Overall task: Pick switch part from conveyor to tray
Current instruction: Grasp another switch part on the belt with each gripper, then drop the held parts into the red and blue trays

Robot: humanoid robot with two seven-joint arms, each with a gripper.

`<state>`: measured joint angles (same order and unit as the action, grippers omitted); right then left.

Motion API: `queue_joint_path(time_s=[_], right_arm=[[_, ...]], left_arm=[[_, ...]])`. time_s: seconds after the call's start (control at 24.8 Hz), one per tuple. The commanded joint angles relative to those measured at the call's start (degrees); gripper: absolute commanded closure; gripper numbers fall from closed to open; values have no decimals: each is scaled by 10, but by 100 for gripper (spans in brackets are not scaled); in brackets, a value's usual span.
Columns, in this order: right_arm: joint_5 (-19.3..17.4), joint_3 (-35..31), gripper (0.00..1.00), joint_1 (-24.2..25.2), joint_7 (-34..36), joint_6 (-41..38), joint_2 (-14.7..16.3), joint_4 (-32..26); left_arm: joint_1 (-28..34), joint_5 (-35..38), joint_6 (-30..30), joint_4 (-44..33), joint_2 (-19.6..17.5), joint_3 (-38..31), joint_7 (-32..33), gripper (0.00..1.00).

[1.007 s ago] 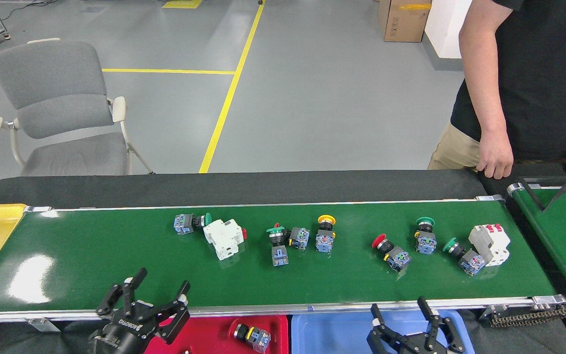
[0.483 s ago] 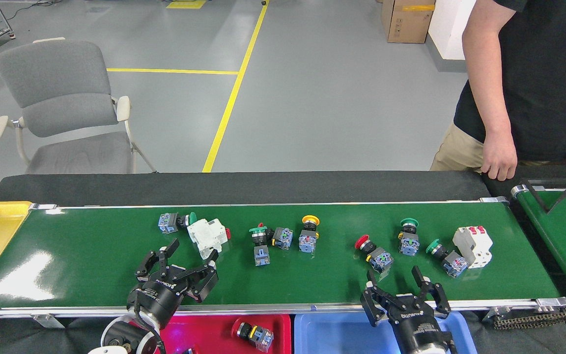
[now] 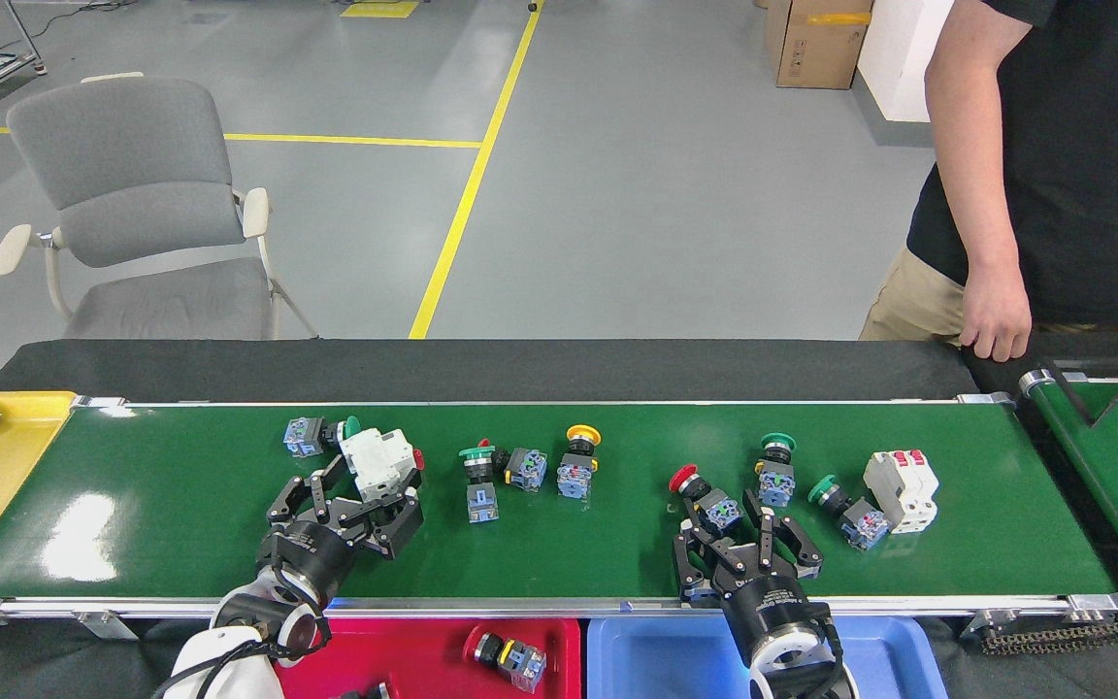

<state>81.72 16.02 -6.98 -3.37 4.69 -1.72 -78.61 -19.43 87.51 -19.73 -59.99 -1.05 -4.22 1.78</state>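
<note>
The long glossy green conveyor belt with silver edge rails (image 3: 180, 505) carries a scattered row of switch parts. Toward its left half lies a white boxy breaker with a small red lever (image 3: 379, 464); touching that breaker's far-left corner is a green-capped push-button switch with a blue-grey contact block (image 3: 314, 434). The left gripper (image 3: 357, 497) stands on the near side of the breaker with its black fingers (image 3: 305, 497) spread wide, one on the breaker's left and the other just below its near-right corner; they frame the white body, but whether either finger touches it cannot be told.

Right of the breaker sit a green-capped selector switch (image 3: 477, 476) with another blue block beside it, then a yellow-capped push-button switch (image 3: 578, 458). Farther right lies a red-capped push-button switch with a blue contact block (image 3: 705, 497). The right gripper (image 3: 726, 534) reaches this switch from the belt's near edge, its black fingers (image 3: 780, 539) moderately open to either side of the blue block; contact is unclear. Beyond it along the belt are two more green-capped switches (image 3: 775, 466) and a second white breaker with red levers (image 3: 901, 490).

Below the belt's near rail sit a red plastic tray (image 3: 423, 652), holding one red-capped switch, and a blue plastic tray (image 3: 656, 655). A person in a black shirt (image 3: 1054, 155) stands behind the belt's far right end.
</note>
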Motion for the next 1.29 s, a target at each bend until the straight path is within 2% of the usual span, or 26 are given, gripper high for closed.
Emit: queue_joint_path(time_s=[0.0, 0.16, 0.28, 0.4, 0.48, 0.52, 0.56, 0.6, 0.77, 0.89, 0.97, 1.01, 1.09, 1.17, 1.25], right_arm=[[-1, 2, 86, -8, -1, 1, 3, -9], [-1, 42, 86, -1, 3, -19, 4, -45], [-1, 73, 86, 19, 2, -98, 15, -90], [0, 89, 85, 50, 1, -186, 15, -129], [0, 116, 80, 58, 1, -230, 16, -133], [0, 126, 63, 60, 2, -245, 18, -132], [1, 142, 18, 64, 2, -253, 19, -132], [0, 155, 0, 68, 2, -258, 19, -132], [0, 171, 0, 66, 1, -260, 15, -134], [0, 169, 0, 68, 0, -259, 16, -138], [-6, 154, 0, 74, 3, -253, 22, -170], [-9, 124, 0, 84, 5, -249, 29, -190], [-14, 31, 1, 135, 6, -217, 22, -222], [-15, -58, 1, 182, 21, -180, -10, -229], [-16, -162, 1, 195, 43, -162, -16, -228]], left_arm=[[-6, -19, 4, -4, -5, -1, -7, 90], [5, -34, 4, -9, -5, -1, -7, 95], [11, -37, 4, -25, -7, -3, -7, 95], [28, -42, 0, -76, -29, -23, -8, 95], [47, -58, -29, -116, -46, -26, -7, 95], [58, -66, -45, -136, -52, -26, -7, 95], [71, -69, -56, -156, -56, -26, -7, 95], [81, -69, -61, -173, -59, -27, -7, 95], [107, -80, -70, -229, -70, -30, -7, 94], [126, -87, -103, -250, -70, -30, -6, 94], [143, -87, -112, -269, -65, -29, -6, 94], [153, -87, -112, -277, -65, -27, -6, 94], [170, -87, -113, -286, -62, -22, -5, 93], [187, -86, -123, -300, -59, -5, -5, 93], [200, -86, -130, -317, -53, 28, -4, 93]])
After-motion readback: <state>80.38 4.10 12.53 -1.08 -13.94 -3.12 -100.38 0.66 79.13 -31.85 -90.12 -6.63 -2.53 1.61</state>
